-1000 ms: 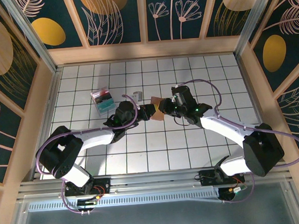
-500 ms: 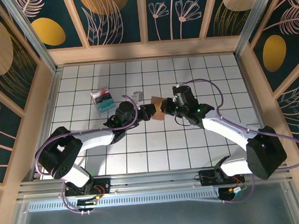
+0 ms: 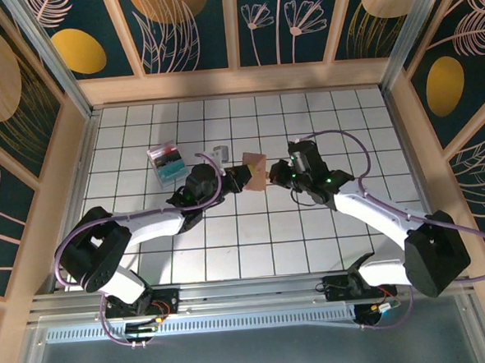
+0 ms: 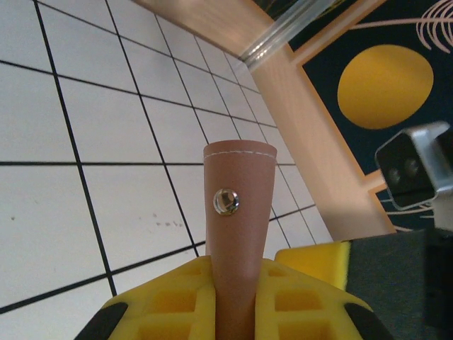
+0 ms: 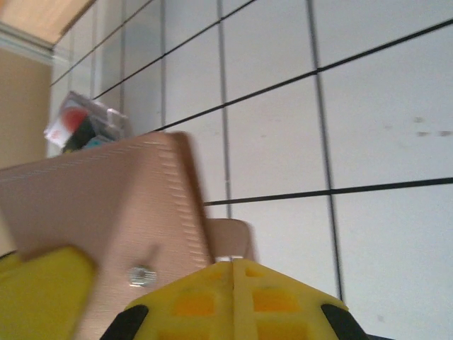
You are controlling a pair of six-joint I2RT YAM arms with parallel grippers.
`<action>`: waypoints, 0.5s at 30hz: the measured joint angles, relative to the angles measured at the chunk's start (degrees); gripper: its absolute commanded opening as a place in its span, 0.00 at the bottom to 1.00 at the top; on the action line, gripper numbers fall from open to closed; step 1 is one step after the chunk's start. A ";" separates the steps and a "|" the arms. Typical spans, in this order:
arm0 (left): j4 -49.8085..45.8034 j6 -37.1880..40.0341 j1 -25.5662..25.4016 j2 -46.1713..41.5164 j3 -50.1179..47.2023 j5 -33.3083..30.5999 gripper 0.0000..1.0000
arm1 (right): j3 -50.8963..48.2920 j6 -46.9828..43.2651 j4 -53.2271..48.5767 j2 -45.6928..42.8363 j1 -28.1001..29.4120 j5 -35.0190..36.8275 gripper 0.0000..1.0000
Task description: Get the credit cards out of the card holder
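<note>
Left gripper (image 4: 237, 278) is clamped tight on the body of the flat tan-brown leather card holder (image 4: 239, 180). Right gripper (image 5: 233, 273) is pinched shut on a thin flap edge of it. The holder sits between both over the middle of the white gridded table (image 3: 255, 246). A clear plastic box (image 3: 165, 161) lies apart, to its left.

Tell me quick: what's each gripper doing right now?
Left gripper: closed on the card holder, at its body.
Right gripper: closed, apparently pinching an edge of the card holder.
</note>
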 measured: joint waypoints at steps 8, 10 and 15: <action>0.02 -0.13 -0.02 -0.17 0.00 -0.22 0.00 | -1.05 -0.44 -1.62 -1.44 -1.03 0.79 0.00; 0.02 -0.13 -0.02 -0.17 0.00 -0.22 0.00 | -1.05 -1.05 -1.81 -1.84 -1.27 0.81 0.00; 0.02 -0.11 -0.02 -0.20 0.00 -0.46 0.00 | -1.05 -2.64 -1.90 -3.26 -1.95 0.90 0.36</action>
